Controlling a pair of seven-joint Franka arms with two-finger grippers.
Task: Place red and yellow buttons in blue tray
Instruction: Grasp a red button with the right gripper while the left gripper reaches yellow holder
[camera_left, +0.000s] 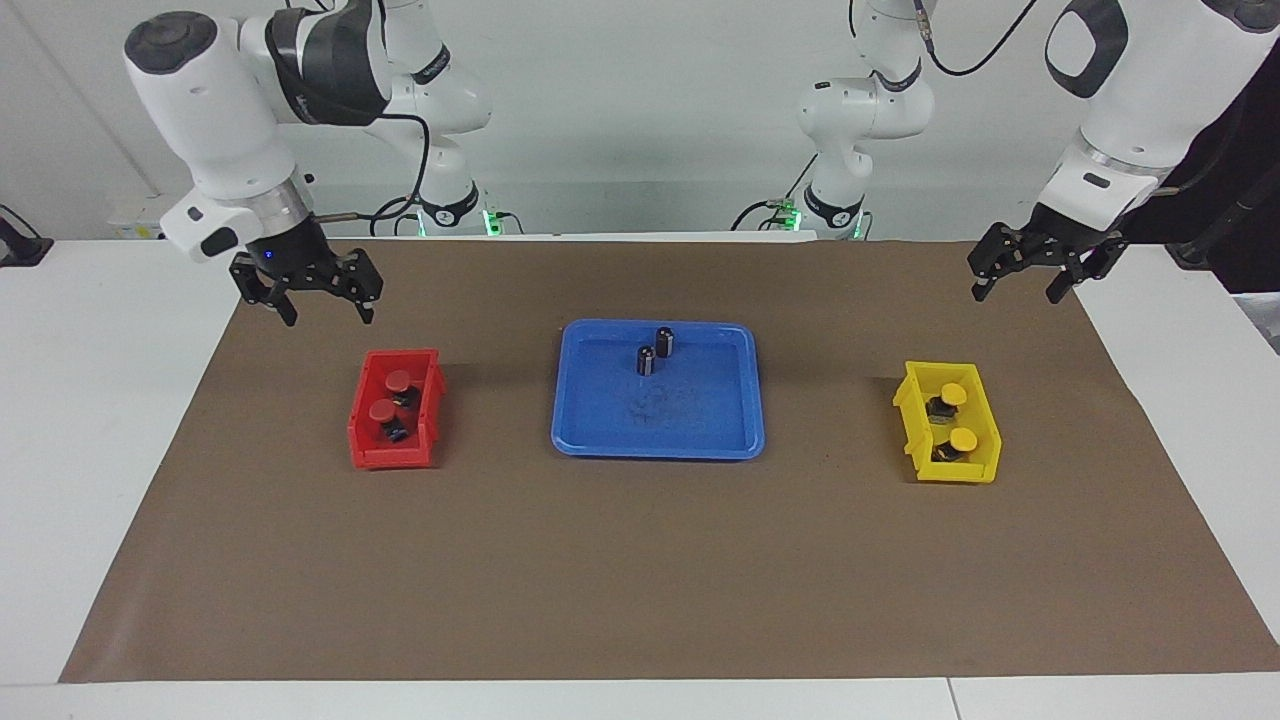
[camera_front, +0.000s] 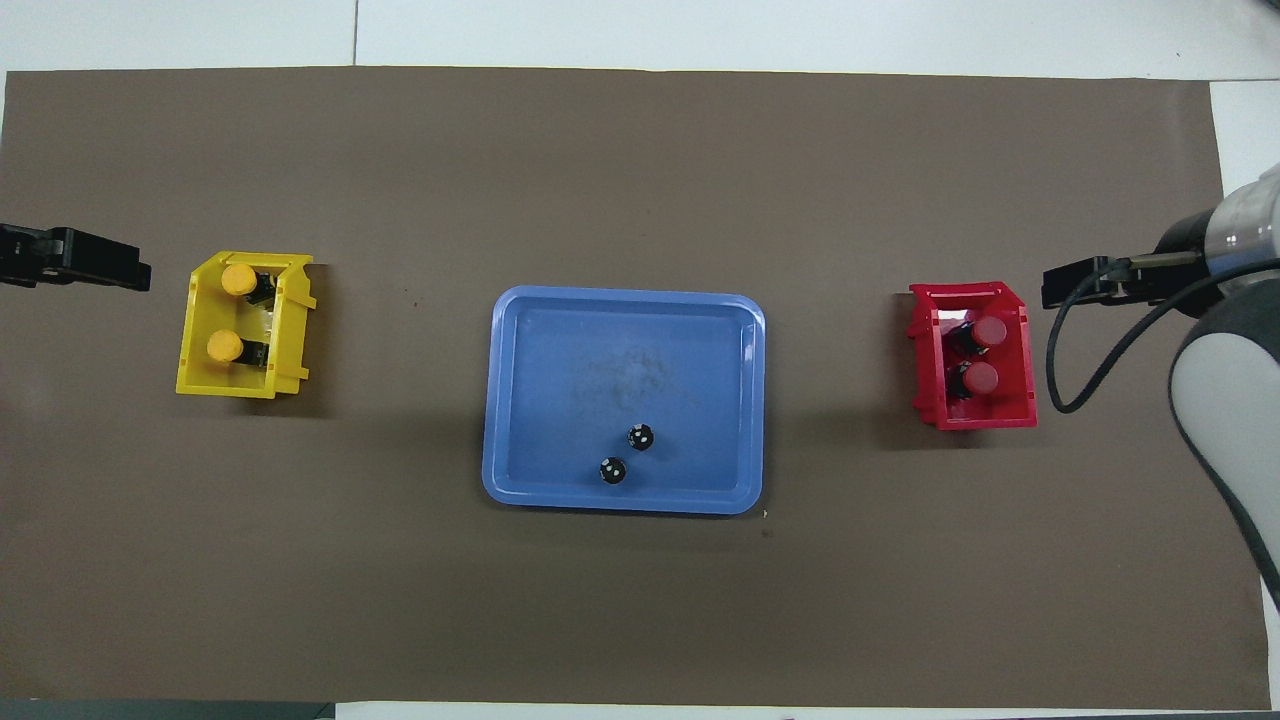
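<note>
Your two red buttons (camera_left: 390, 398) sit in the red bin (camera_left: 362, 440), just below and to the tray side of your right gripper (camera_left: 318, 311), which hangs over the brown mat (camera_left: 640, 570) with fingers spread wide and nothing held. Your two yellow buttons (camera_left: 957, 418) lie in the yellow bin (camera_left: 912, 430), well apart from your left gripper (camera_left: 1018, 285), also wide open and empty, over the mat's edge. Between the bins, away from both grippers, the blue tray (camera_left: 700, 440) holds two small dark cylinders (camera_left: 655, 352) near its robot-side rim.
</note>
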